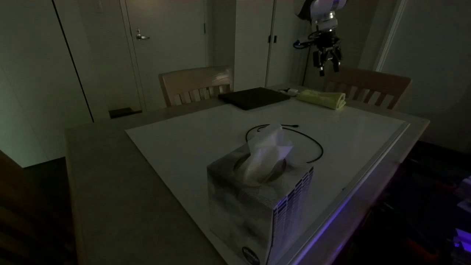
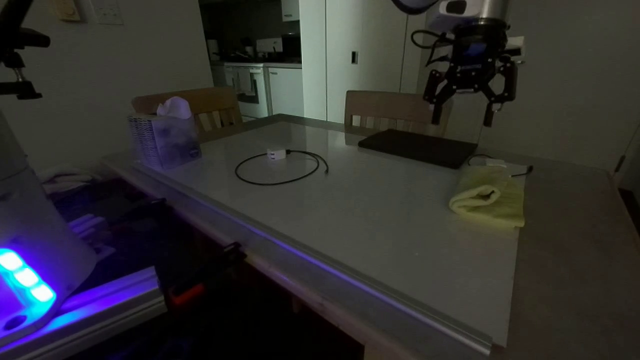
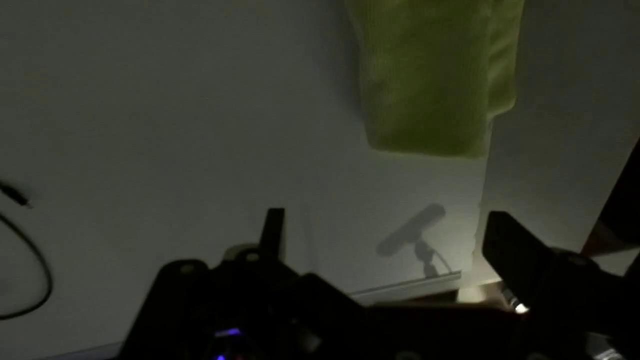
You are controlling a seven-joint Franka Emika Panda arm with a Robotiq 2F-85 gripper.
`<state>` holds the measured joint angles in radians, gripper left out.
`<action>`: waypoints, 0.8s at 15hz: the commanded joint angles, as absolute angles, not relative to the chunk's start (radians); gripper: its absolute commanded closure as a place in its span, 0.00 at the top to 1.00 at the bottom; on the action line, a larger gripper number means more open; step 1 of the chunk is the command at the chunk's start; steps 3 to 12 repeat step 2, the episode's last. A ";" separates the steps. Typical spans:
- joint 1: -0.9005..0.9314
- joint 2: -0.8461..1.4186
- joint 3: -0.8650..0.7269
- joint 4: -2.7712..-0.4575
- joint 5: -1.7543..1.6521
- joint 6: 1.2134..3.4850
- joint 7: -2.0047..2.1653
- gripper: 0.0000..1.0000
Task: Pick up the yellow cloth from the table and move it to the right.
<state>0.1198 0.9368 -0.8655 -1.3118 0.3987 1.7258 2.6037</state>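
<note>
The wrist view cuts off the far end of the yellow cloth (image 3: 427, 80) and the near part of the gripper (image 3: 386, 213). In an exterior view, the tissue box (image 1: 246, 209) hides part of the black cable (image 1: 322, 149). The white item (image 2: 496, 162) just beside the cloth is too small to identify.

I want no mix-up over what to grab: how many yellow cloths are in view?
1: the yellow cloth lies folded on the table, near the flat black pad in both exterior views. Any other tucked inside its folds would be hidden.
</note>
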 commanded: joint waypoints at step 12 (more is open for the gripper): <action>0.278 1.053 -1.150 -1.279 0.645 1.463 2.603 1.00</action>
